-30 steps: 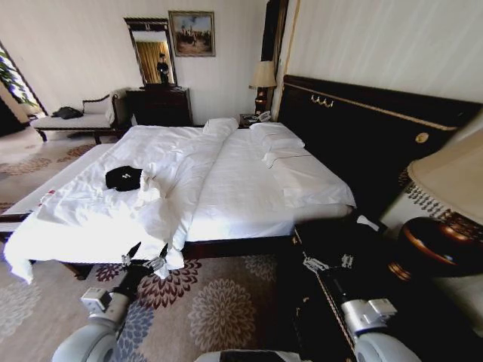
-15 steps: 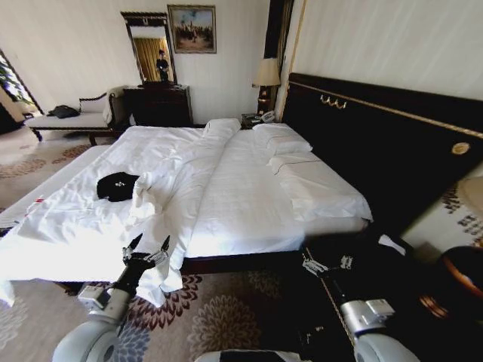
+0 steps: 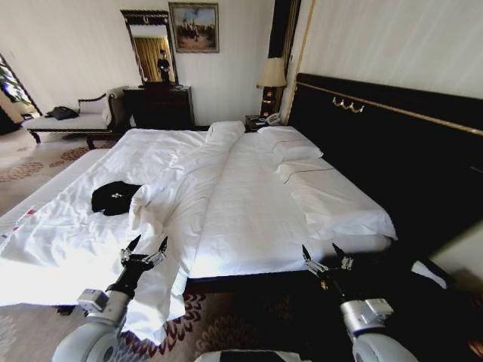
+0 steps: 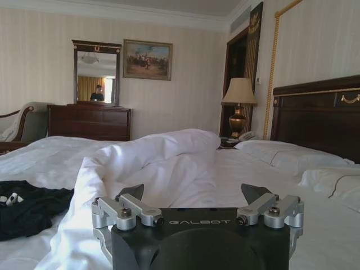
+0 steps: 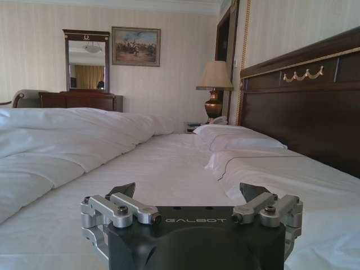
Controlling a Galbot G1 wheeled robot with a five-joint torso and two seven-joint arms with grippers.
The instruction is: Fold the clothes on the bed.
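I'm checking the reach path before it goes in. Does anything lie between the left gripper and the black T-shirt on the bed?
Yes. A bunched ridge of white duvet rises beside the black T-shirt, partly between it and the open left gripper at the edge of the bed. Nothing else intervenes.

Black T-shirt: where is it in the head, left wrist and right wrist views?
Head: black T-shirt lies bunched on the white duvet, on the robot's left, beyond the left end effector.
Left wrist: dark heap at the frame edge, beside the duvet ridge.
Right wrist: not in it.
Shared landmark: table lamp by the headboard.
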